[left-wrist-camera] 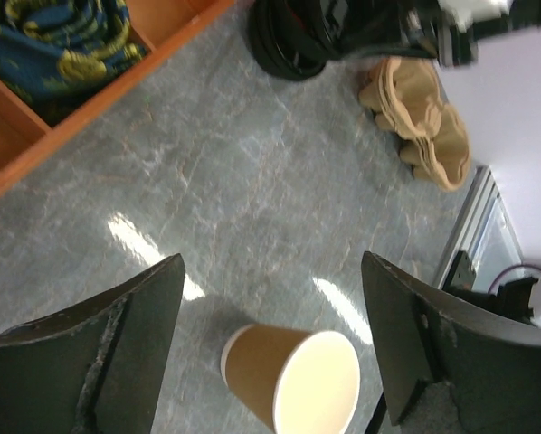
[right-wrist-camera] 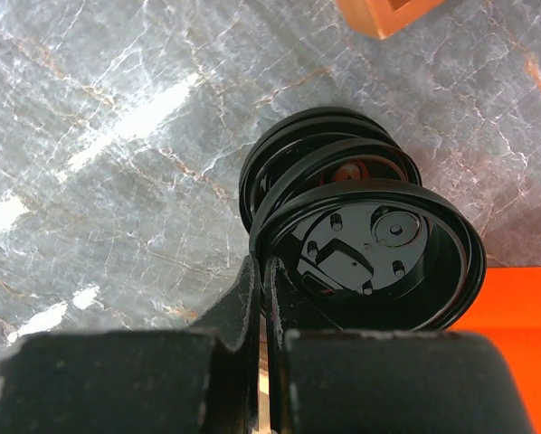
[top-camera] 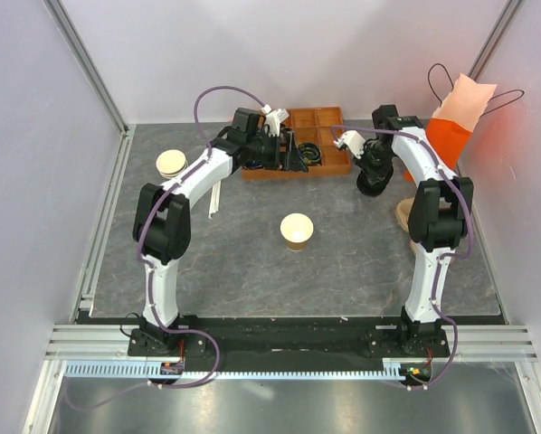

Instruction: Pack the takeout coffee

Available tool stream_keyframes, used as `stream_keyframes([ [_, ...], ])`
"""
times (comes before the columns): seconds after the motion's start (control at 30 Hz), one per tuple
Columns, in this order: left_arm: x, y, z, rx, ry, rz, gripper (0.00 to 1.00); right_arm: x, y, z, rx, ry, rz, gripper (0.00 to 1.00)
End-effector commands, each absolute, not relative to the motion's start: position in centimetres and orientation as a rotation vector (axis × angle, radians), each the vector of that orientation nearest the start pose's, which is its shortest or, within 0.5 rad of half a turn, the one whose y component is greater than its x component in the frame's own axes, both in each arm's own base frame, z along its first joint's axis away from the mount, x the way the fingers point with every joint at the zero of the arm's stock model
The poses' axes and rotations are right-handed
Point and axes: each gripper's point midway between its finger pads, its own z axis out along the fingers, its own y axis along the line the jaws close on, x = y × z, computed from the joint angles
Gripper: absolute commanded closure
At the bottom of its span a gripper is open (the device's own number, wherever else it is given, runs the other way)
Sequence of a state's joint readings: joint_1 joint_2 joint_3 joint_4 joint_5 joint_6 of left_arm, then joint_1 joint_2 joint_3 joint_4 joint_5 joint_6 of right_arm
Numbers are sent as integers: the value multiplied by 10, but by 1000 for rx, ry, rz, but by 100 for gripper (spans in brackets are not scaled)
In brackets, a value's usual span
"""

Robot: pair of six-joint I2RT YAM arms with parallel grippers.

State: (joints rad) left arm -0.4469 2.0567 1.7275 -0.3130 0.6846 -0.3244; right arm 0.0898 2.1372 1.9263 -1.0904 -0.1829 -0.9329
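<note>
Clutter sits at the far end of the table (top-camera: 252, 271). A wooden tray (top-camera: 327, 118) with compartments lies under and just beyond the left fingers (left-wrist-camera: 108, 362). One compartment holds a blue and yellow bundle (left-wrist-camera: 53, 36). A stack of lidless cups (top-camera: 171, 164) stands well off to the outer side of the left fingers. Beside the tray, directly under the right fingers (right-wrist-camera: 252, 294), is a pile of black lids (right-wrist-camera: 293, 158). An orange and pink paper bag (top-camera: 456, 117) with loop handles stands just beyond the right fingers, at the table's right edge. A crumpled tan cardboard piece (left-wrist-camera: 420, 113) lies nearer the base of the right arm.

The left fingers are spread wide apart and hold nothing. The right fingers are pressed together on the rim of one black lid (right-wrist-camera: 370, 253), which is tilted up from the pile so that its underside faces the wrist camera.

The takeout coffee cup (top-camera: 297, 231) stands upright on bare table, well apart from both sets of fingers and on the near side of them, roughly midway between the two arms. In the left wrist view it shows in the gap between the fingers. It is a small tan paper cup with a rolled rim and a pale cream inside, and its mouth is open and uncovered.
</note>
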Motion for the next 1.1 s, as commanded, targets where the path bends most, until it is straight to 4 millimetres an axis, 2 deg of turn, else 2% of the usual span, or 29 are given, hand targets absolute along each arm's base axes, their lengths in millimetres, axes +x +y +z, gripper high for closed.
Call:
stream_keyframes([
  [0.0,448,-362,182,469,2184,-1225,18,458,43,112,-1470,2317,24,100],
  [0.03,450,-366,184,469,2175,-1240,18,457,44,111,-1490,2302,20,100],
  [0.07,452,-369,175,464,2188,-1253,19,457,42,113,-1488,2291,10,100],
  [0.13,452,-376,177,476,2177,-1270,20,457,43,111,-1504,2272,-3,100],
  [0.2,453,-379,171,480,2184,-1273,20,457,43,108,-1517,2268,-11,100],
  [0.33,453,-378,173,496,2171,-1261,20,459,46,109,-1522,2243,-40,100],
  [0.43,452,-377,171,507,2170,-1252,20,462,47,111,-1516,2217,-81,91],
  [0.6,449,-375,168,509,2180,-1245,20,468,50,105,-1515,2198,-128,85],
  [0.7,446,-372,168,512,2179,-1237,20,470,51,106,-1511,2190,-130,68],
  [0.73,446,-372,168,519,2175,-1231,19,471,50,105,-1508,2189,-134,66],
  [0.8,444,-370,168,522,2175,-1221,19,472,51,109,-1500,2180,-142,52],
  [0.87,444,-368,168,526,2174,-1219,19,472,51,110,-1498,2176,-145,49],
  [0.9,443,-368,169,526,2174,-1219,19,473,51,111,-1496,2173,-148,42],
  [0.93,443,-368,168,526,2177,-1220,19,473,52,113,-1492,2176,-143,39],
  [1.07,440,-367,175,534,2170,-1228,19,472,59,135,-1404,2187,-50,40],
])
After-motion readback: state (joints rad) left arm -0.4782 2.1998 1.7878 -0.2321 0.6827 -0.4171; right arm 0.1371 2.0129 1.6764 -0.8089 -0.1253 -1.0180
